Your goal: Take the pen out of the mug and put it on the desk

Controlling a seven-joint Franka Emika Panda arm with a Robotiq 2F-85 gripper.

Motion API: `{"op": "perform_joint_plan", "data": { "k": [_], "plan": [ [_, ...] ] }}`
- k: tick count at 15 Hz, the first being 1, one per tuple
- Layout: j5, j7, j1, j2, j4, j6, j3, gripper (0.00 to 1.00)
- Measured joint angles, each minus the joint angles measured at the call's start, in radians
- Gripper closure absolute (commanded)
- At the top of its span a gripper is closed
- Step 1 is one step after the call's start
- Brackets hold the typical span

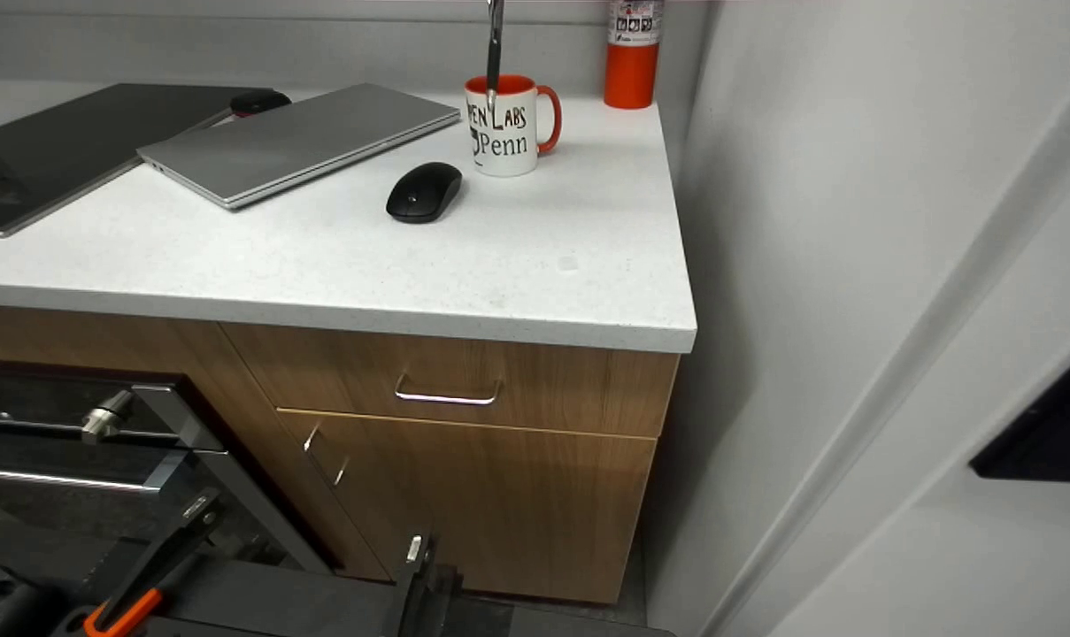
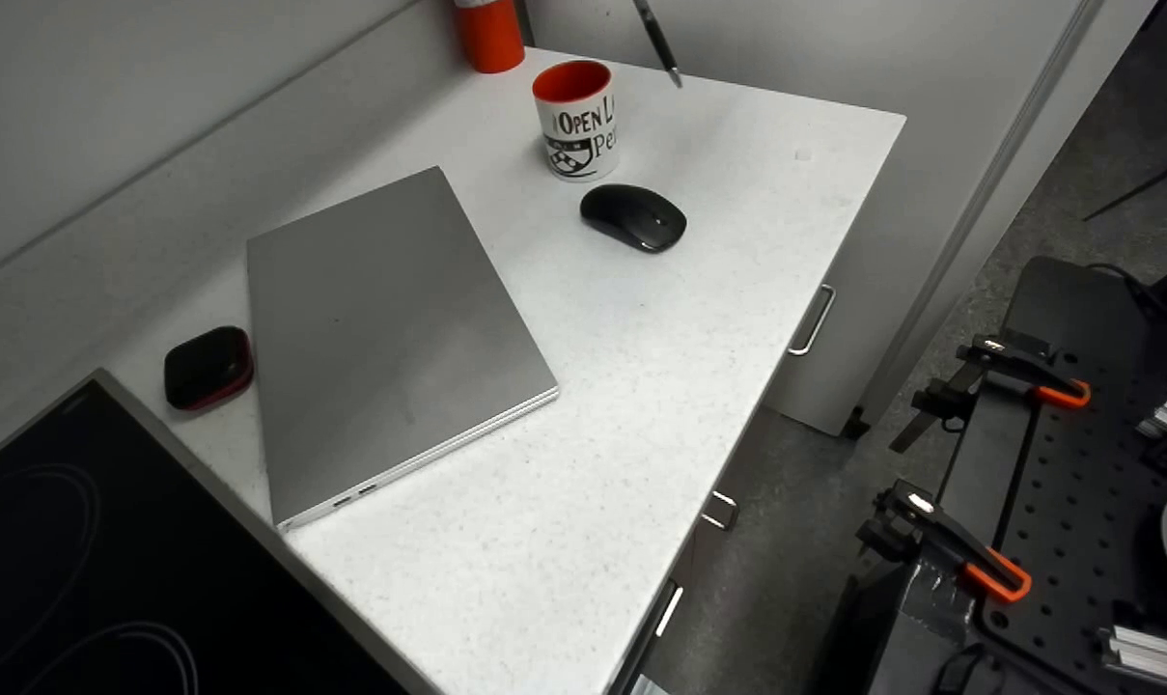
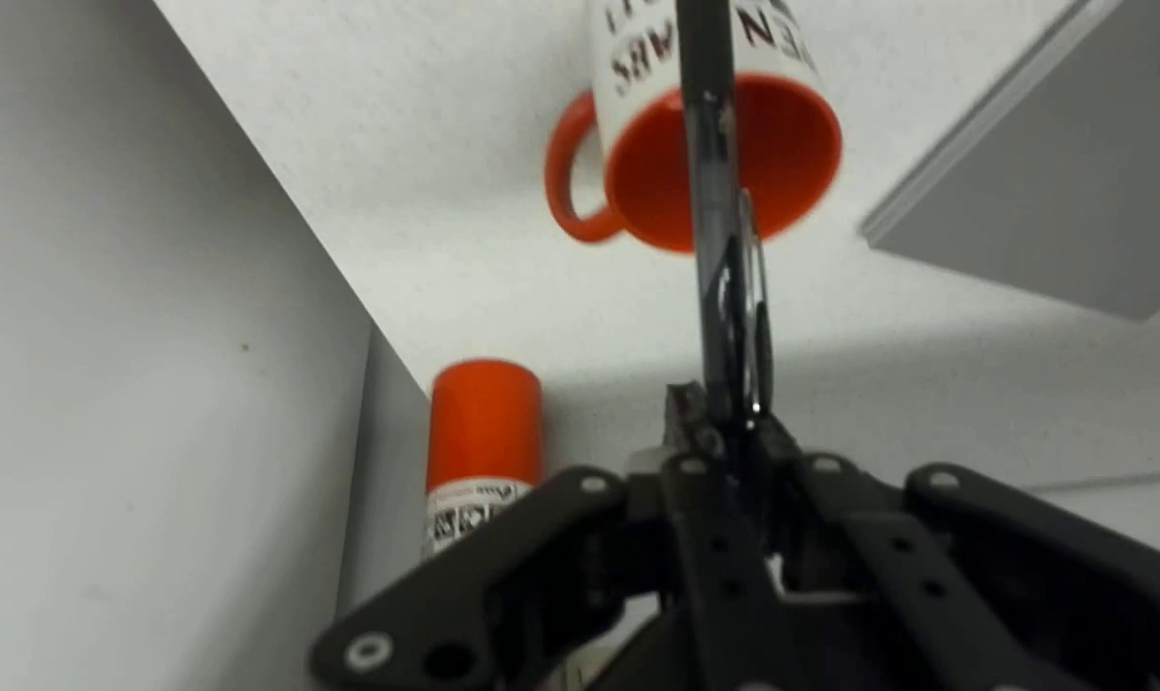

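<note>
On the white desk [image 2: 544, 492] stands the mug [image 2: 573, 125]. Over the desk hangs the pen [image 2: 658, 42], out of the mug, almost upright, tip down. Only the wrist view shows the gripper [image 3: 730, 422], its fingers pinched tight on the pen's top end.

All views overlook the mug [image 1: 504, 133] — wrist view nearest
</note>
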Motion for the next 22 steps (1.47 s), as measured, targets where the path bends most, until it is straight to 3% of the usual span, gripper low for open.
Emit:
{"op": "perform_joint_plan", "data": {
  "k": [4, 8, 13, 17, 18, 19, 22],
  "plan": [
    [-0.178, 0.041, -0.045, -0.037, -0.092, -0.122, -0.055, 0.98],
    [-0.235, 0.119, -0.052, 0.011, -0.114, -0.152, -0.063, 0.98],
    [-0.411, 0.364, -0.05, 0.162, -0.046, -0.147, -0.065, 0.98],
    [-0.479, 0.481, -0.022, 0.265, 0.036, -0.147, -0.093, 0.98],
    [-0.48, 0.495, -0.014, 0.282, 0.053, -0.147, -0.102, 0.66],
    [-0.48, 0.505, -0.007, 0.296, 0.069, -0.147, -0.11, 0.64],
    [-0.48, 0.521, 0.01, 0.32, 0.101, -0.147, -0.13, 0.44]
  ]
}}
